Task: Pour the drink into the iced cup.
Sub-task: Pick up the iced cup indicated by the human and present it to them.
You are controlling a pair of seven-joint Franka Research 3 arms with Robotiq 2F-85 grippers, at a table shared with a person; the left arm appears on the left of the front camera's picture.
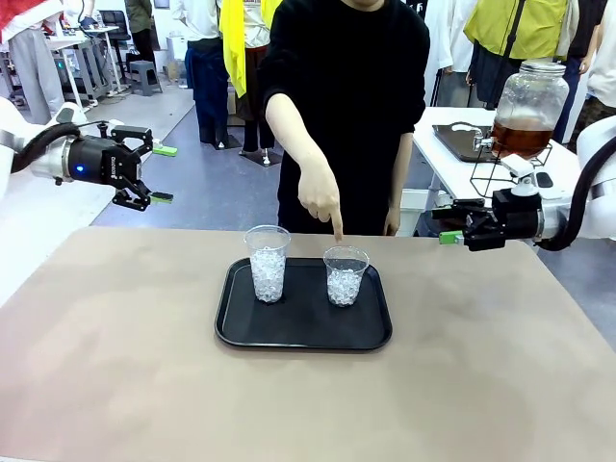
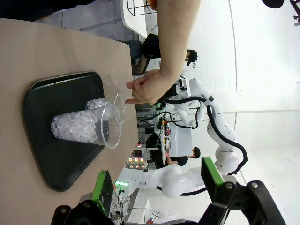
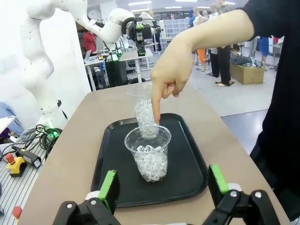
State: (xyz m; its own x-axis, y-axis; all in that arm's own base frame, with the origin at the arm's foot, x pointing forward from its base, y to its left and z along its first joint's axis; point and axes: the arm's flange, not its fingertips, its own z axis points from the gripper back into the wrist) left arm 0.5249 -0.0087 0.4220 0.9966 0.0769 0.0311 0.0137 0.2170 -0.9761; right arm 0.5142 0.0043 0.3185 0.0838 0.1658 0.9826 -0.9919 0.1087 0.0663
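Two clear cups filled with ice stand on a black tray point(image 1: 241, 332) in the middle of the table. The person's hand point(image 1: 320, 197) points a finger down at the rim of the right-hand iced cup point(image 1: 345, 275) point(image 3: 149, 152); the left-hand one point(image 1: 268, 263) point(image 2: 86, 127) is taller. The drink point(image 1: 521, 138), amber liquid in a round glass dispenser jar, stands on a side table at the back right. My left gripper point(image 1: 162, 174) point(image 2: 157, 180) hangs open above the table's left edge. My right gripper point(image 1: 445, 223) point(image 3: 164, 183) is open at the right edge, facing the tray.
The brown table point(image 1: 115, 366) has free room all around the tray. The person stands close at the far edge. The white side table point(image 1: 452, 164) also bears a dark tray and a wire stand under the jar. Other people stand farther back.
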